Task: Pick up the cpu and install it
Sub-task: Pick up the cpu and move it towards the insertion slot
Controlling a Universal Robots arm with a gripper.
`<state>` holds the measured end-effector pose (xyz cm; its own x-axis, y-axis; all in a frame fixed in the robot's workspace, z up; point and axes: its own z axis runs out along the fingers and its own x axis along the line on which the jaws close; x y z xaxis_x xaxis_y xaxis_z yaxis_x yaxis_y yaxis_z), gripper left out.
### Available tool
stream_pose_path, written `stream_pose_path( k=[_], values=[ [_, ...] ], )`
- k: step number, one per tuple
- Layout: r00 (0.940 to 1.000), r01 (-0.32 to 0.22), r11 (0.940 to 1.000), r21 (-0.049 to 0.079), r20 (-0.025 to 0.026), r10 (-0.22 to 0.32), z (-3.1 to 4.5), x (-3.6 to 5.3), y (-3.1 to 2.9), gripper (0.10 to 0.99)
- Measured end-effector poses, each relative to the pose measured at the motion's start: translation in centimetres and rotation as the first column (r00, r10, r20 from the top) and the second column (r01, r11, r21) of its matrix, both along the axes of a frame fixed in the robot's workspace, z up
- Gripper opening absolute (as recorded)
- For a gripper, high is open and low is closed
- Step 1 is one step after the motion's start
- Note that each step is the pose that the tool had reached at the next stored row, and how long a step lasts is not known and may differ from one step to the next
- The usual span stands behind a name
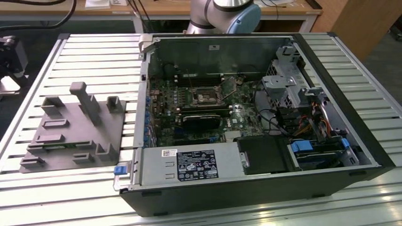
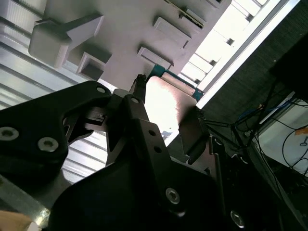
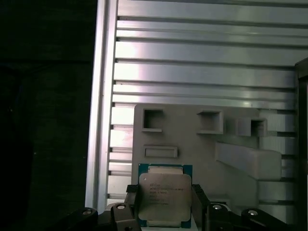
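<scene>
1. Metal top facing the camera in the first wrist view, the cpu (image 3: 163,195) sits between two dark jaws. A green board edge frames its silver-grey lid.
2. We see the gripper (image 3: 166,198) with its jaws closed on two opposite edges of the cpu, one on each side and touching it.
3. In the second wrist view the cpu (image 2: 168,103) shows as a pale, glaring square with a teal edge. It is pinched between the black fingers (image 2: 192,132) of the gripper (image 2: 166,108).
4. Behind the cpu in both wrist views lies the grey fixture (image 3: 192,144) (image 2: 125,29), with its rectangular pockets and one upright post (image 3: 248,161). The cpu looks large against those pockets, so we take it to be held above the fixture rather than seated in it.
5. The fixture rests on the slatted aluminium desk (image 3: 202,62), whose ribs run on beyond it.
6. In the exterior view the fixture (image 1: 69,132) lies on the desk (image 1: 94,56) at the middle left of the frame.
7. Just beside it, toward the exterior view's right, an open computer case (image 1: 251,202) lies on its side.
8. Inside the case we see the motherboard (image 1: 188,103), with its dark square socket (image 1: 206,97) in the upper centre of the frame. A grey power supply (image 1: 188,165) sits at the lower centre.
9. At the top centre edge of the exterior view, part of the arm (image 1: 229,12) shows behind the case.
</scene>
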<state>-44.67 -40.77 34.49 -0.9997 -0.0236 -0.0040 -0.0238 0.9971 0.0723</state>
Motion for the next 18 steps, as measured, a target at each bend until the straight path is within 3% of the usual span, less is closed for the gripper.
stream_pose_path(
  k=[18],
  values=[
    [1.0000,0.000,0.9999,0.010,0.0000,0.000,3.74,-0.04,0.00,0.525]
  ],
)
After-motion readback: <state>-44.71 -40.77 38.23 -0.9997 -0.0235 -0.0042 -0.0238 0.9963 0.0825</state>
